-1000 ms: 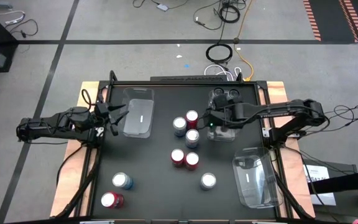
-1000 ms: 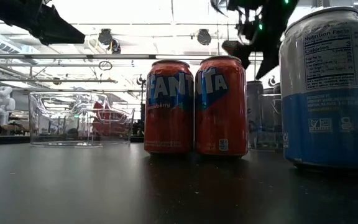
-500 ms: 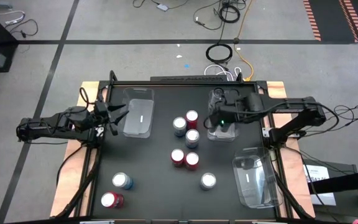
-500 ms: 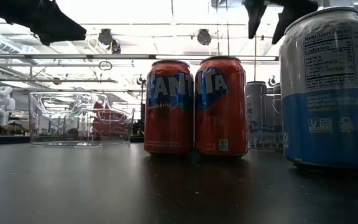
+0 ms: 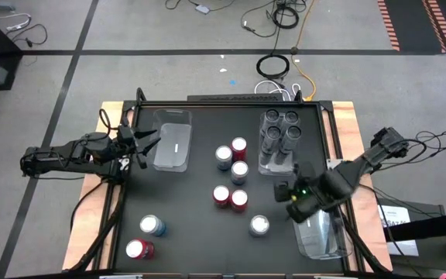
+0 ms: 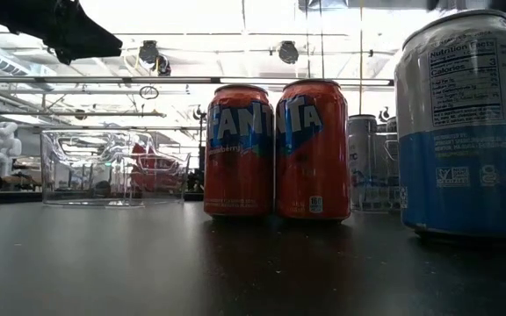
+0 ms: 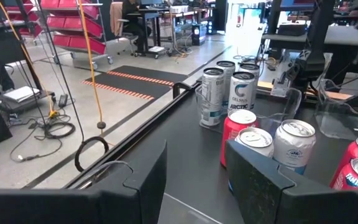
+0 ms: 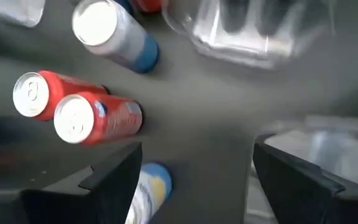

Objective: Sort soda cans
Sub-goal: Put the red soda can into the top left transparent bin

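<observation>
Several soda cans stand upright on the black table. Grey cans (image 5: 280,129) fill a clear tray (image 5: 278,164) at the far right. Red cans (image 5: 230,198) and blue-and-silver cans (image 5: 239,172) stand mid-table, with two more (image 5: 145,237) near the front left. My right gripper (image 5: 291,203) hangs open and empty above the table, between a blue-and-silver can (image 5: 259,225) and the near-right tray (image 5: 321,232). The right wrist view has its fingers (image 8: 197,180) apart over red cans (image 8: 86,115). My left gripper (image 5: 142,147) waits open at the left edge.
An empty clear tray (image 5: 173,146) lies at the far left beside my left gripper. In the low view two red cans (image 6: 275,149) and a blue-and-silver can (image 6: 464,123) stand close to the camera. Bare black table lies at the front centre.
My right gripper has swung from over the grey cans' tray toward the table's near right edge, rising and rolling its wrist, still open and empty. It has left the low view. The grey cans, hidden under the arm before, now show.
</observation>
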Tool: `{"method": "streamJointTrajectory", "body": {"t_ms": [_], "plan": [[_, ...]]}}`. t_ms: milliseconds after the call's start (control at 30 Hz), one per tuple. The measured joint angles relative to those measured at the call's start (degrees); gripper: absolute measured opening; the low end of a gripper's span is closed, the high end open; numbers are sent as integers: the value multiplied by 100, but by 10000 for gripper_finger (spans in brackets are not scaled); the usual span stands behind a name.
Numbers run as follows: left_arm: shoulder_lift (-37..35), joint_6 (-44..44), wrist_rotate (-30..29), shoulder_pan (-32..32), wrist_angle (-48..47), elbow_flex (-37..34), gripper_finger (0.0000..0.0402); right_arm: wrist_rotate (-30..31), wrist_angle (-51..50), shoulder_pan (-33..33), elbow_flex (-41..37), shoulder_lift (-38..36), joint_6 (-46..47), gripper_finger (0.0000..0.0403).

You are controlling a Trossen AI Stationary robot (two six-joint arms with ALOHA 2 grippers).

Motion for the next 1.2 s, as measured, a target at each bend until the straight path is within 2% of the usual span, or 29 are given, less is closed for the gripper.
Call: {"method": "streamJointTrajectory", "body": {"t_ms": [167, 300, 467, 600, 667, 867, 1200], "plan": [[44, 2, -167, 1, -21, 0, 171, -367, -218, 387, -196, 0, 918, 298], [90, 3, -205, 1, -9, 0, 171, -517, 19, 411, -414, 0, 948, 297], [122, -7, -214, 1, 21, 0, 171, -376, 506, 409, -637, 4, 871, 297], [187, -464, -217, 1, 18, 2, 171, -370, 743, 406, -716, 4, 856, 297], [231, -588, -216, 1, 19, 0, 171, -249, 831, 383, -738, 3, 853, 297], [294, -638, -219, 1, 73, 2, 171, 600, 969, 290, -747, 2, 598, 297], [734, -1045, -240, 1, 36, 2, 171, 665, 1179, 53, -747, 2, -118, 297]]}}
